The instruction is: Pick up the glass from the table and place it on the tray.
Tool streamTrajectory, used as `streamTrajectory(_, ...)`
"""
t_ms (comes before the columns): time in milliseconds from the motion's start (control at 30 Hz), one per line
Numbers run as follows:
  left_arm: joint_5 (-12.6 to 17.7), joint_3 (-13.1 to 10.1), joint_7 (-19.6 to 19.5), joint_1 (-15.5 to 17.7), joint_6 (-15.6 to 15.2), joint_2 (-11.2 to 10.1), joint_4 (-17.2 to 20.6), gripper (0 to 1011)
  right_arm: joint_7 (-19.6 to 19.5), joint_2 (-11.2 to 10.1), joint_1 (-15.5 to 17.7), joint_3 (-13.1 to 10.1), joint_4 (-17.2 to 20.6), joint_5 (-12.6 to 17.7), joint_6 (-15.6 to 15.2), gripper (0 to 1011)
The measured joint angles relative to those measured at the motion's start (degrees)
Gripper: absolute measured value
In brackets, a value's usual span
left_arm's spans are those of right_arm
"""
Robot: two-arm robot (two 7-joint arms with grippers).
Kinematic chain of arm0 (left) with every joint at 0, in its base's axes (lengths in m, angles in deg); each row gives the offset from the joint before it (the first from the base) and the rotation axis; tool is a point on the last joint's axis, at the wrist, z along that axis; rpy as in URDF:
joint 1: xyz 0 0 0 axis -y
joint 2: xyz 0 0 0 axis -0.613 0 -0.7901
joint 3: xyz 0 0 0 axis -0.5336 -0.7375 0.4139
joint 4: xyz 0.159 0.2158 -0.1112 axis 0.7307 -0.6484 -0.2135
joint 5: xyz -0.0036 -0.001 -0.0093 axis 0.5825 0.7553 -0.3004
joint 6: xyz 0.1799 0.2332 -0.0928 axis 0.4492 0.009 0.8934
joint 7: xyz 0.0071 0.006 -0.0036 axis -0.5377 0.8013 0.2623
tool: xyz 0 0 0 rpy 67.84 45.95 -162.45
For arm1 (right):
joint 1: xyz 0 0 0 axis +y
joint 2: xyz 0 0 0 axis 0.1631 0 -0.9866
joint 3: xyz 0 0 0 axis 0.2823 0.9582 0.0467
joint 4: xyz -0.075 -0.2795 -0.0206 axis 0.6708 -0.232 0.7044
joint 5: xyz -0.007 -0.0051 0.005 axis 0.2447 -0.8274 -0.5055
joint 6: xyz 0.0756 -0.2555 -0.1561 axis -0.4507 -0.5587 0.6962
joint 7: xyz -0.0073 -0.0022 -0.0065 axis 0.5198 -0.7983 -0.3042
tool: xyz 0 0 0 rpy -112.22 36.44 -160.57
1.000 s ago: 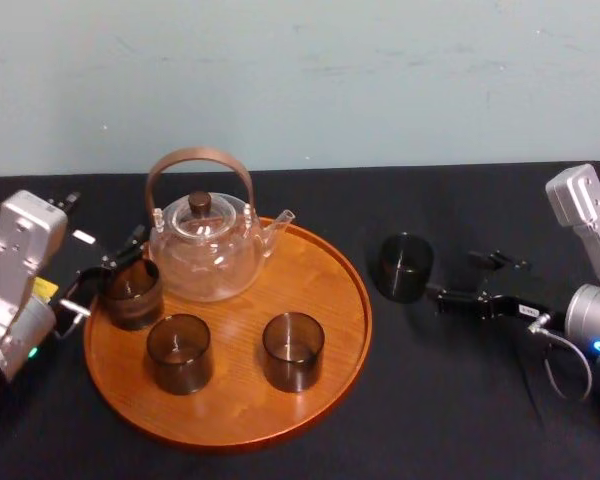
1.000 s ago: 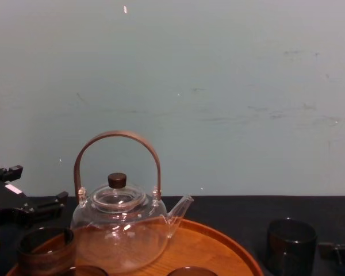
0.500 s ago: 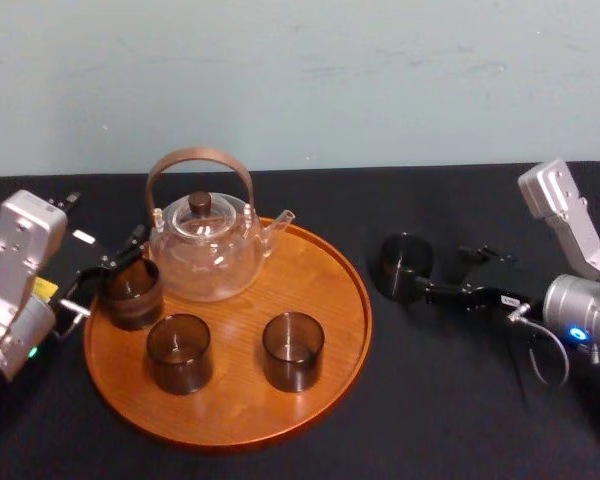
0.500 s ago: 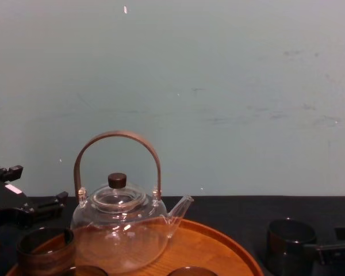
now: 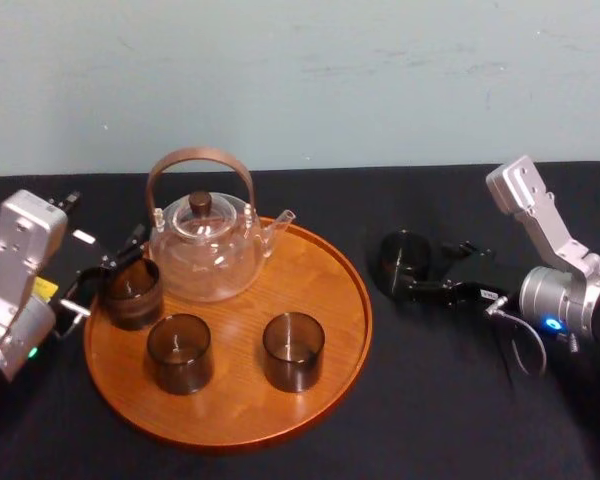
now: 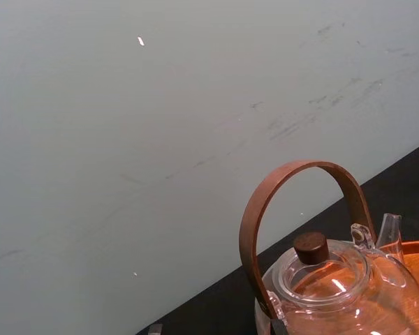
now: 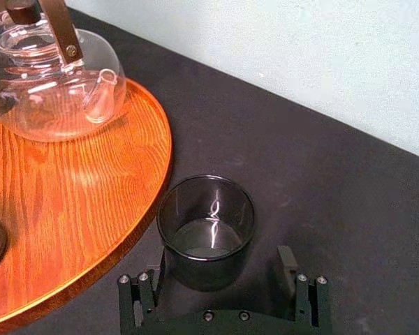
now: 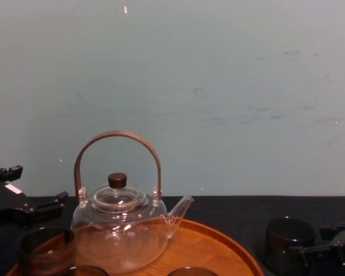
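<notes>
Beside the tray [image 5: 332, 345], right gripper [image 7: 220, 272] straddles glass [image 7: 206, 227] — jaws apart — left gripper [image 5: 108, 270] across tray.

Silver right arm [image 5: 558, 255] is stretched in low, black right gripper [image 5: 425, 272] spread wide open, black left gripper [image 5: 105, 272] just parked out left.

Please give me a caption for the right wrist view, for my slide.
Open right tool straddles the dark glass on the black table, beside the wooden tray.

The silver-grey right arm [image 5: 558, 268] has a boxy wrist block, a blue light [image 5: 550, 323] and a looped grey cable [image 5: 526, 352]. Its black right claw [image 7: 215, 279] carries silver screws. The left arm [image 5: 18, 272] matches, lit green.
</notes>
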Motion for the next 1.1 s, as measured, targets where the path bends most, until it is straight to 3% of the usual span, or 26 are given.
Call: streamTrajectory(1100,0.0,0.0,0.0,0.0,0.0,0.0,0.0,1001,2.5,3.1,-3.3,0.7,-3.0,-3.0,-0.2,1002)
